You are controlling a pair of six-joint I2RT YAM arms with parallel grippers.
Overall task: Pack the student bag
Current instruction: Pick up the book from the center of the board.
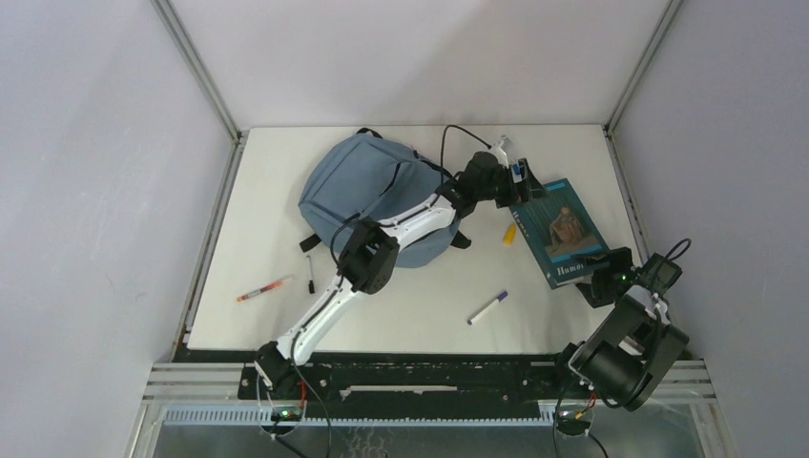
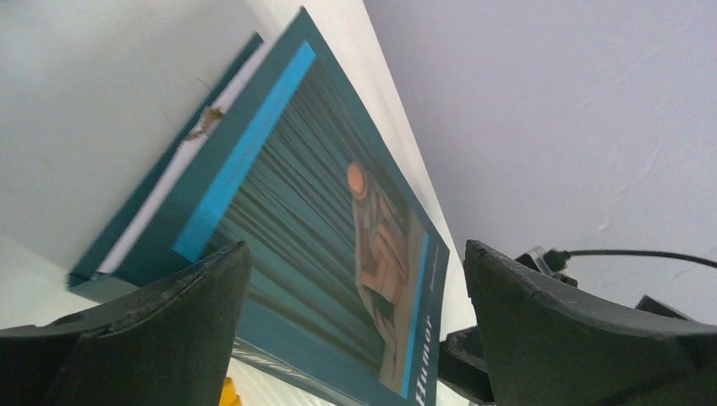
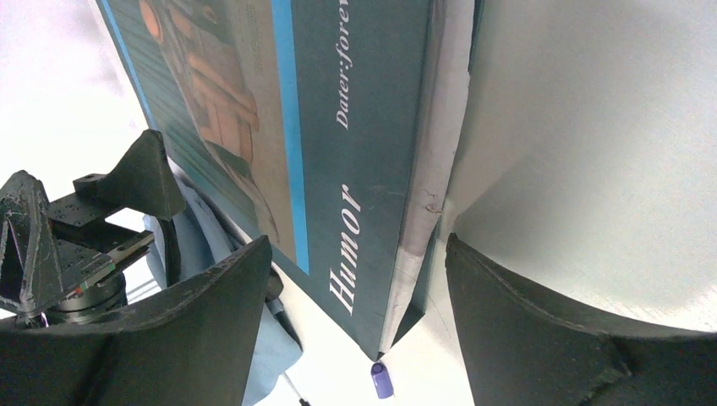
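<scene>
**Both sets of fingers at the book, bag waiting**

The student bag [image 1: 367, 186] lies flat toward the far edge of the worktop [image 1: 572, 324], left of the middle. My left arm reaches across its right side. From above I cannot tell whether its main zip is open.

My left fingers [image 1: 512, 168] stand wide open at the far end of the teal book [image 1: 561, 229], which lies along the right edge. My right fingers [image 1: 599, 275] are also apart, with the book's near corner between them and nothing gripped.

I judge the bag to be soft and light, with no stiffness of its own. It should sag, fold and slide on the smooth worktop if I push against it. A pinch in the middle of the fabric would only bunch it up. The rim beside the zip, or a black strap, looks like the better hold for one set of fingers. That would hold the mouth open while the other set feeds things in. The book is stiff and likely slick, so I would take it by an edge.
</scene>
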